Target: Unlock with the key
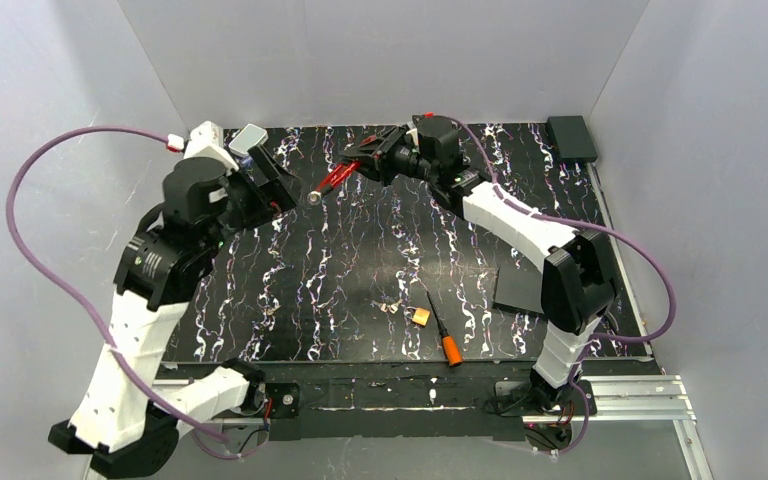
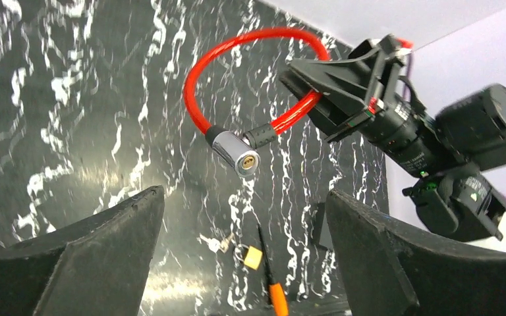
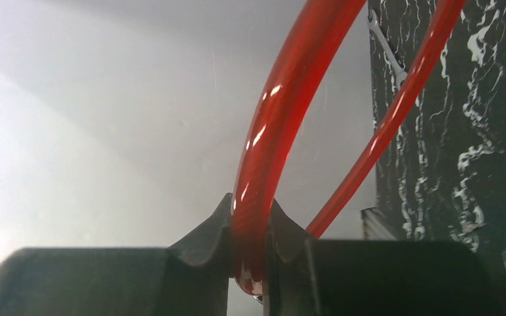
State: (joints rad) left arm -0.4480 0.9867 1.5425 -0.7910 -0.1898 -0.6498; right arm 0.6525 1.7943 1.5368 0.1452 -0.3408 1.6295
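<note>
R fingers point(image 3: 197, 263) grip red cable point(image 3: 270, 131); motor print point(image 2: 414, 157) unreadable.

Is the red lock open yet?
Not yet. Done: the right gripper holds the red cable lock in the air. In hand: the open, empty left gripper faces its keyhole. Left: fetch the key lying on the table and turn it; the loop looks closed.

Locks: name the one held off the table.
The red cable lock, clamped in the right gripper; the small brass padlock lies near the orange-handled screwdriver.
</note>
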